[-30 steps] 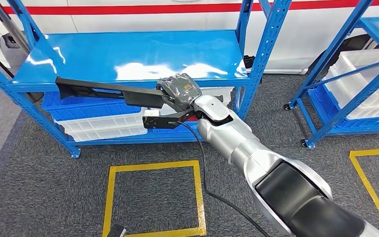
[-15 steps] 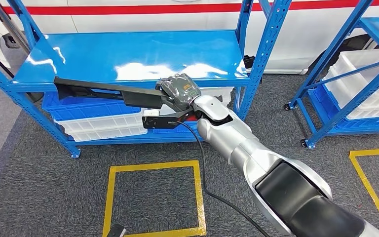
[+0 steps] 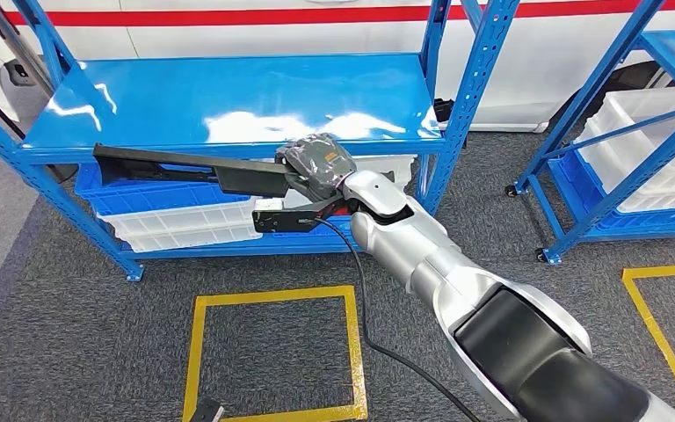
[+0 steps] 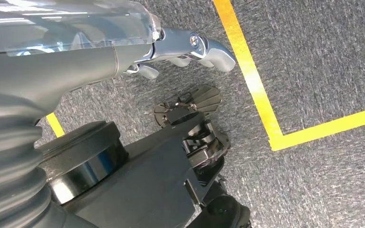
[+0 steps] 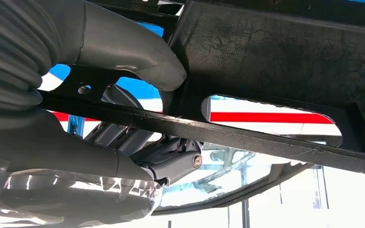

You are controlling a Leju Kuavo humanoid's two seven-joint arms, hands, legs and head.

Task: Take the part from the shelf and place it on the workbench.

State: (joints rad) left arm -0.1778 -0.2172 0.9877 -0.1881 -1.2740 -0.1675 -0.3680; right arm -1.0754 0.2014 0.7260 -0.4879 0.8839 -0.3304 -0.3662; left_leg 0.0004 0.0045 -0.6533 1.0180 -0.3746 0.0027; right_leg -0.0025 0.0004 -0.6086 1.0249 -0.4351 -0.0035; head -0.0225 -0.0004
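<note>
step: carry phase, by my judgement. part is off the shelf board and in the air, not yet set down on any counter.
part: long black plastic part (image 3: 185, 167), flat and ribbed with slots, seen close from below in the right wrist view (image 5: 285, 61).
part location: hangs in front of the front edge of the blue shelf (image 3: 237, 97), just below the top board's lip and above the crates (image 3: 176, 215) on the lower level. whether it touches the edge, i cannot tell.
long axis: roughly level, running along the shelf's front edge; free end points toward the shelf's left corner post, slightly higher there than at the held end.
right robot hand: (image 3: 316, 167) clenched around the part's near end, thumb (image 5: 138, 52) pressed on the underside, fingers (image 5: 171, 156) over the bar. grip is at one end, so most of the length sticks out unsupported.
left robot hand: (image 4: 190, 47) hangs over the carpet with nothing in it; fingers look loosely curled, how far i cannot tell.
floor: grey carpet with yellow taped squares (image 3: 272, 352).
next move, judged: draw the part back clear of the shelf posts, then turn toward the counter; long free end needs wide swing room and a firm grip against sag.
</note>
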